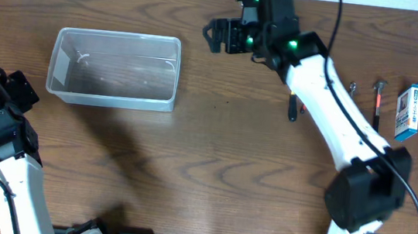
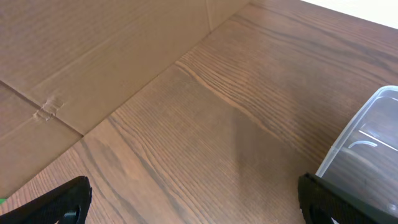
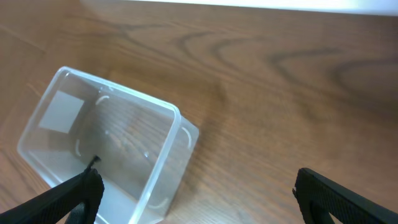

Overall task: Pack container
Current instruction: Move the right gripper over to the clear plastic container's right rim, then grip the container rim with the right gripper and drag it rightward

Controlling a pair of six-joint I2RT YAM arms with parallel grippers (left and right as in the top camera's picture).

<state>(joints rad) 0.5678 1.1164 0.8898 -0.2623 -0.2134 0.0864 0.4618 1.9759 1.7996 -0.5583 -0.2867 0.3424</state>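
Note:
The container [image 1: 110, 91] is a clear plastic bin that stands empty at the table's back left. It also shows in the right wrist view [image 3: 155, 168], and one corner of it shows in the left wrist view [image 2: 367, 134]. My right gripper [image 1: 216, 35] is open and empty. It hovers just right of the container's far right corner, and in its wrist view its fingers [image 3: 199, 199] spread wide over the bin's near end and bare table. My left gripper [image 1: 16, 85] is open and empty at the left edge, left of the container; its fingers [image 2: 196, 205] spread over bare wood.
At the right lie a black-handled tool [image 1: 293, 108], a small metal bit [image 1: 353, 88], a thin red-shafted tool [image 1: 379, 100] and a small blue-and-white box [image 1: 407, 111]. A cardboard wall [image 2: 93, 56] stands along the table's left side.

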